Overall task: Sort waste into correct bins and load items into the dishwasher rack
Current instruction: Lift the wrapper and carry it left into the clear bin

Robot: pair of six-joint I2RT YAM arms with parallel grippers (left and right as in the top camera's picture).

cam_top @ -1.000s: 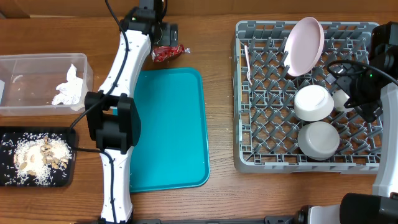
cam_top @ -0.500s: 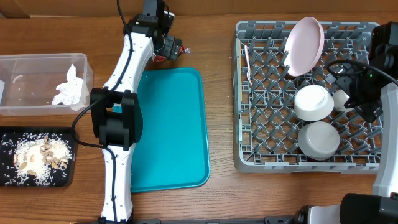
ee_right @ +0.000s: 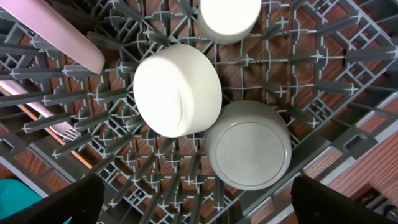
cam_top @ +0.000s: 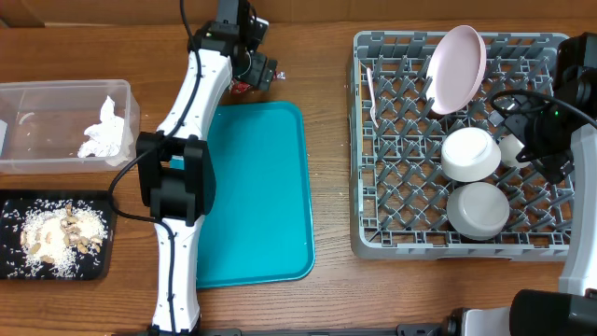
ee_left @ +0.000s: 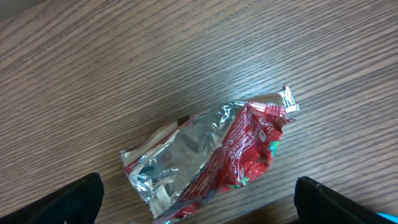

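The red-and-silver foil wrapper (ee_left: 211,155) lies on the wood beyond the teal tray; in the overhead view (cam_top: 240,87) my left gripper (cam_top: 254,67) covers most of it. That gripper (ee_left: 199,208) is open, with one finger on each side of the wrapper. The grey dishwasher rack (cam_top: 373,245) holds the plate (cam_top: 457,63), two upturned bowls (cam_top: 469,154) (cam_top: 478,210), the cup (cam_top: 511,149) and the fork (cam_top: 371,93). My right gripper (ee_right: 199,205) is open and empty above the rack. The napkin (cam_top: 104,133) is in the clear tub (cam_top: 65,89). Rice scraps (cam_top: 56,238) fill the black tray (cam_top: 9,201). No carrot piece shows.
The teal tray (cam_top: 252,196) lies mid-table under my left arm. The right wrist view shows the bowls (ee_right: 177,90) (ee_right: 249,146), the cup (ee_right: 230,18), the plate's edge (ee_right: 62,31) and the fork (ee_right: 56,127) among the rack's pegs.
My left gripper has moved a little down and right, onto the wrapper, and now covers most of it in the overhead view. The right arm has not moved.
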